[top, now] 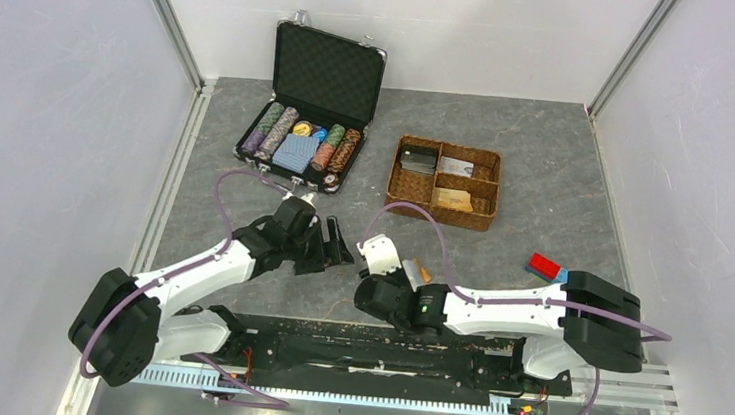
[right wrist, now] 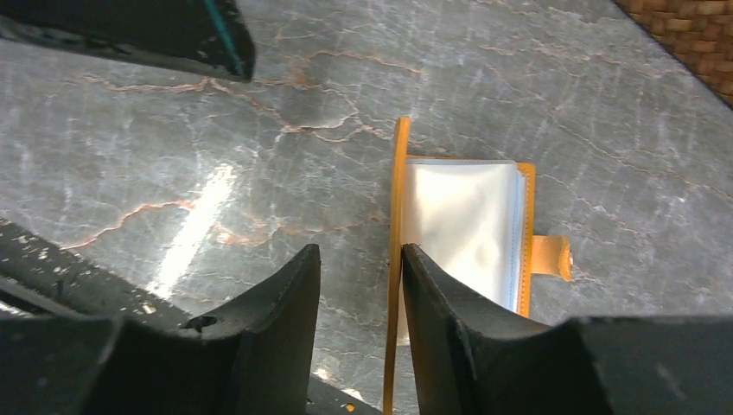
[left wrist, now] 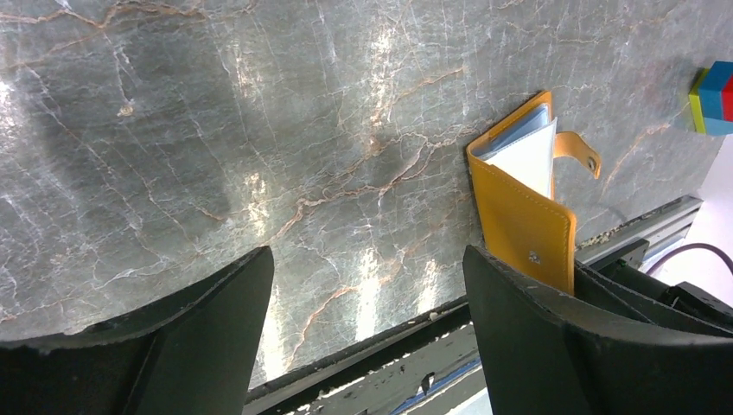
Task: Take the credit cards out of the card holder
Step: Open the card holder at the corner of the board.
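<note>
**Inspector:** Left arm?

**Assistant:** The left gripper (top: 333, 248) hangs over the grey marbled tabletop (left wrist: 259, 130) by its near edge. Its jaws are spread wide and hold nothing.

**Inspector:** Right arm?

**Assistant:** The right gripper (right wrist: 359, 251) has its jaws partly apart, straddling the upright cover of the flat orange book-like card holder (left wrist: 519, 216). The cover touches one finger (right wrist: 449, 328) and stands clear of the other.

**Inspector:** Holder's position?

**Assistant:** It lies by the near edge, just right of centre, opened, with its pale clear plastic sleeves (right wrist: 467, 225) exposed. What the sleeves contain cannot be told.

Card holder (left wrist: 519, 220) on table (top: 532, 122), before basket (top: 394, 182), left of block (top: 542, 265)
</note>
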